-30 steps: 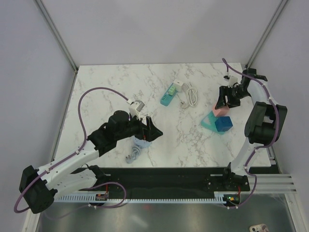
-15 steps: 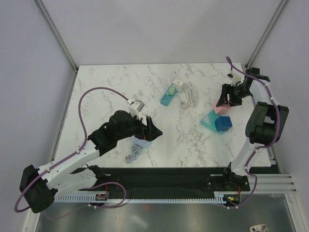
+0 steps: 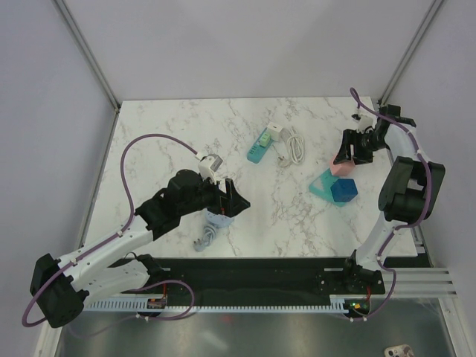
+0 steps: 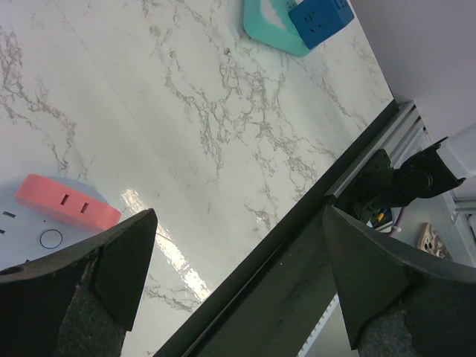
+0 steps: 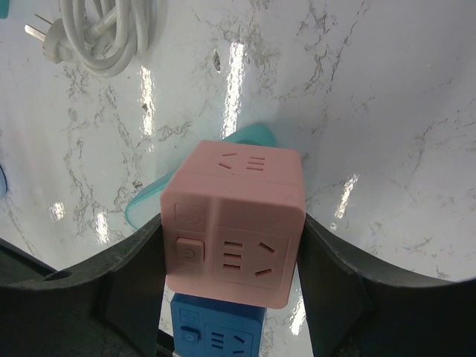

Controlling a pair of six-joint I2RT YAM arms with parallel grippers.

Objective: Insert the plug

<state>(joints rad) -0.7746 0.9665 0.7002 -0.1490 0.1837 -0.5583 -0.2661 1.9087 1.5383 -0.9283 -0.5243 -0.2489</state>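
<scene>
My right gripper (image 3: 351, 151) is shut on a pink cube socket (image 3: 341, 166) and holds it just above a teal tray (image 3: 322, 186) with a blue cube socket (image 3: 344, 191). In the right wrist view the pink cube (image 5: 234, 223) sits between my fingers (image 5: 338, 282), above the blue cube (image 5: 216, 331). A coiled white cable (image 3: 295, 146) with its plug (image 5: 39, 33) lies on the marble left of the tray. My left gripper (image 3: 236, 199) is open and empty, hovering over a pale power strip (image 3: 216, 221); the strip's pink part (image 4: 67, 201) shows in the left wrist view.
A teal and green power strip (image 3: 258, 147) and a white adapter (image 3: 276, 132) lie next to the white cable. A grey cable (image 3: 204, 239) trails from the pale strip towards the table's black front rail (image 4: 297, 253).
My right gripper has stayed almost in place with the pink cube in it. The left arm has not moved.
</scene>
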